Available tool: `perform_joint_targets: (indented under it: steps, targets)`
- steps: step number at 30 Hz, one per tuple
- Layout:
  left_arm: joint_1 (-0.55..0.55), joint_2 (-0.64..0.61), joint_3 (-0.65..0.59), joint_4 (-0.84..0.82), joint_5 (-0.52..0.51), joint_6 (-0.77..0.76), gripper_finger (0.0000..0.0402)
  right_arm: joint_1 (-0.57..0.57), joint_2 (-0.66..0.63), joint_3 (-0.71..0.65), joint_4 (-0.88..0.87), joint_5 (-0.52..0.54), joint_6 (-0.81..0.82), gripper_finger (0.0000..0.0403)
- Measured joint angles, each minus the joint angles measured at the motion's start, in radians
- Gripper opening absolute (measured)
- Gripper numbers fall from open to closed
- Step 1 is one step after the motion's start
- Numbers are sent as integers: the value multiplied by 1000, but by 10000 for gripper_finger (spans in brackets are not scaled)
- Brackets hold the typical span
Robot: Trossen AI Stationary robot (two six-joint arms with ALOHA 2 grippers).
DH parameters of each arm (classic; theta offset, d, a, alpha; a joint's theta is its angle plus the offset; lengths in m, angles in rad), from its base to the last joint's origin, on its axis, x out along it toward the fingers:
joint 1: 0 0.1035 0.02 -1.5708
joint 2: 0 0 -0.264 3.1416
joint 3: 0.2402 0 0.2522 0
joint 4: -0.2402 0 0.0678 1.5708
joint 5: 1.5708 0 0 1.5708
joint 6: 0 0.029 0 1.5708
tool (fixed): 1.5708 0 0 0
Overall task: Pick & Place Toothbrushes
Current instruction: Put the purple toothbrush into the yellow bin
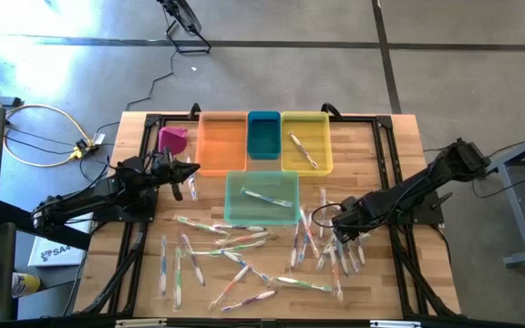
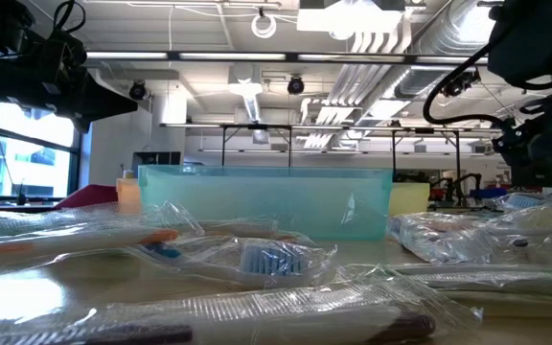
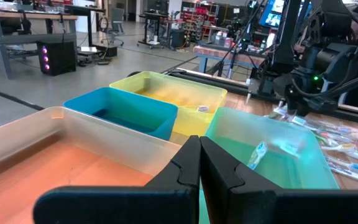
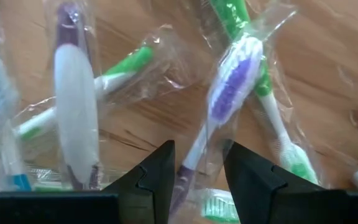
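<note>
Landmark: front bin (image 1: pixel 261 197), mid-desk (image 1: pixel 399 137).
Back row: three bins (image 1: pixel 264 139) side by side, directly behind the landmark.
Bin contents: one toothbrush in the landmark; one in the right-hand back bin.
Toothbrushes (image 1: pixel 244 251): scattered in front and to the right of the landmark.
Left hand (image 1: pixel 190 171): left of the landmark, beside the back row.
Right hand (image 1: pixel 342 239): right-front of the landmark, over the scattered brushes.

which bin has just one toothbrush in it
The yellow bin, far right in the back row; one toothbrush lies inside. The orange and blue bins look empty.
</note>
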Motion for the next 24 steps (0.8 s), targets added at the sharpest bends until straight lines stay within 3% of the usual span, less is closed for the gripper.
perform_joint_targets:
  steps: [5,13,24]
  targets:
    - [0,0,0,0,0,0,0,0,0,0,5,0,0,105]
    - [0,0,0,0,0,0,0,0,0,-1,5,-1,-15,17]
    - [0,0,0,0,0,0,0,0,-7,11,18,-64,-29,13]
